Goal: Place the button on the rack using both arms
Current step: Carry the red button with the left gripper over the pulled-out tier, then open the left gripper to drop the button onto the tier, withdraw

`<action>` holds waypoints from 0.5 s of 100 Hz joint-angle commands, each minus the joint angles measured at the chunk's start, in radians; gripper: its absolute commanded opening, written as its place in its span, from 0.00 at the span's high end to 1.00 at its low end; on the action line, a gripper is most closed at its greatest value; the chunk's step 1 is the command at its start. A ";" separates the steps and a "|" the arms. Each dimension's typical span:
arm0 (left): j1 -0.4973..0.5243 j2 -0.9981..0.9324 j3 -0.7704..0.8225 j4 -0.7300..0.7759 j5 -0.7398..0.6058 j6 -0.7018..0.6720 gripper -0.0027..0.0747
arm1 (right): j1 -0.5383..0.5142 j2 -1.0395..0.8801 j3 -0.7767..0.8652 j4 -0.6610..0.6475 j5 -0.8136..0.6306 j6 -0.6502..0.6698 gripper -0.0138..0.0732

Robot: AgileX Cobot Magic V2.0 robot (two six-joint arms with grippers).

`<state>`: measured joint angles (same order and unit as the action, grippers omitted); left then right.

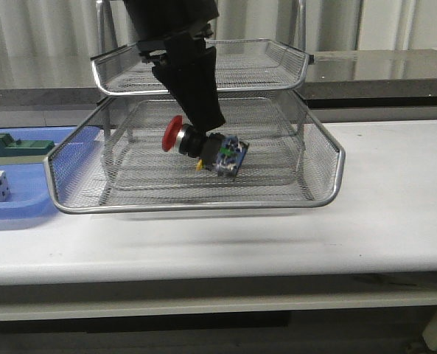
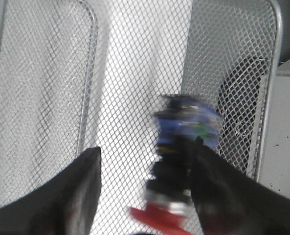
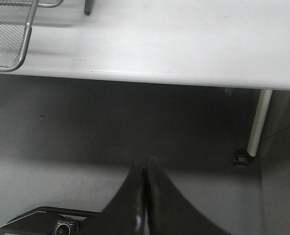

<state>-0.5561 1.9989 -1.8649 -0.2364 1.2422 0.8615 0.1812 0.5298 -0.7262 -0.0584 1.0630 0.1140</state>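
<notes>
Front view, item one: my left gripper (image 1: 203, 122) reaches down into the bottom tier of the rack (image 1: 321, 195). Item two: button (image 1: 203, 150), just below its fingertips, over the tier's mesh floor; whether it rests there I cannot tell. Long axis runs tilted, red head toward my left, blue body toward my right. Left wrist view is blurred: fingers (image 2: 81, 191) stand apart, button beside one, so I judge it released. Item three: right gripper (image 3: 145, 196), jaws together, empty, parked out past the table (image 3: 184, 49) edge, well apart; left arm nearer.
</notes>
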 commanded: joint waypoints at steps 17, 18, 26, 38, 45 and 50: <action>-0.006 -0.066 -0.027 -0.015 0.004 -0.016 0.44 | 0.000 0.004 -0.031 -0.009 -0.054 -0.004 0.92; -0.006 -0.069 -0.027 -0.015 0.006 -0.018 0.44 | 0.000 0.004 -0.031 -0.009 -0.054 -0.004 0.92; -0.006 -0.093 -0.027 -0.015 0.013 -0.040 0.44 | 0.000 0.004 -0.031 -0.009 -0.054 -0.004 0.92; -0.006 -0.142 -0.027 -0.013 0.017 -0.058 0.44 | 0.000 0.004 -0.031 -0.009 -0.054 -0.004 0.92; -0.006 -0.176 -0.027 -0.013 0.025 -0.060 0.44 | 0.000 0.004 -0.031 -0.009 -0.054 -0.004 0.92; -0.004 -0.208 -0.027 -0.013 0.028 -0.070 0.44 | 0.000 0.004 -0.031 -0.009 -0.054 -0.004 0.92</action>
<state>-0.5561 1.8984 -1.8649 -0.2265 1.2422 0.8143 0.1812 0.5298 -0.7262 -0.0584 1.0630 0.1140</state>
